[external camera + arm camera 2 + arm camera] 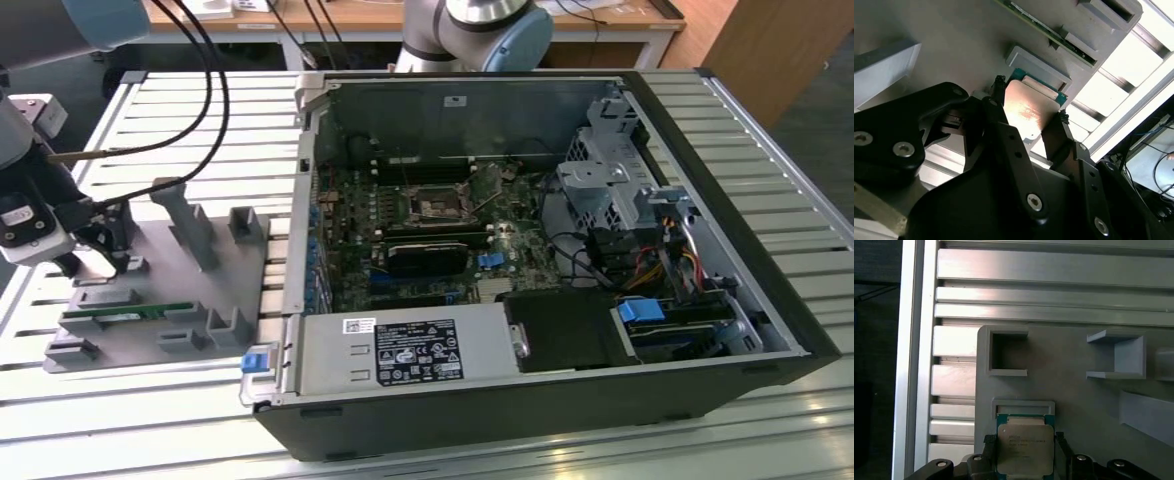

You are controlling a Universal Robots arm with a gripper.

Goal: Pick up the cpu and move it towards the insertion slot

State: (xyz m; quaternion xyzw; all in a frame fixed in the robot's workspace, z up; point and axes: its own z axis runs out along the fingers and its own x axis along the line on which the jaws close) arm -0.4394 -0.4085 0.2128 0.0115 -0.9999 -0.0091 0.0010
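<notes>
The cpu [1025, 449] [1029, 112], a flat square chip with a silver-grey top and a green edge, is held just above a shallow pocket of the grey holder plate [200, 290]. My gripper [1025, 442] [1030, 98] straddles it, one black finger pressed against each of two opposite sides. In the exterior view the gripper [104, 250] hangs low over the plate's left edge, at the view's left. The insertion slot [438, 207], a square socket with a dark centre and a shiny frame, lies on the motherboard inside the open computer case [721, 180], well off to the view's right.
The holder plate carries upright grey posts [187, 215], empty square pockets [1006, 352] and a thin green memory stick [127, 313]. It rests on a slatted aluminium table [174, 110]. Black cables [214, 90] hang above it. A second arm's base [474, 30] stands behind the case.
</notes>
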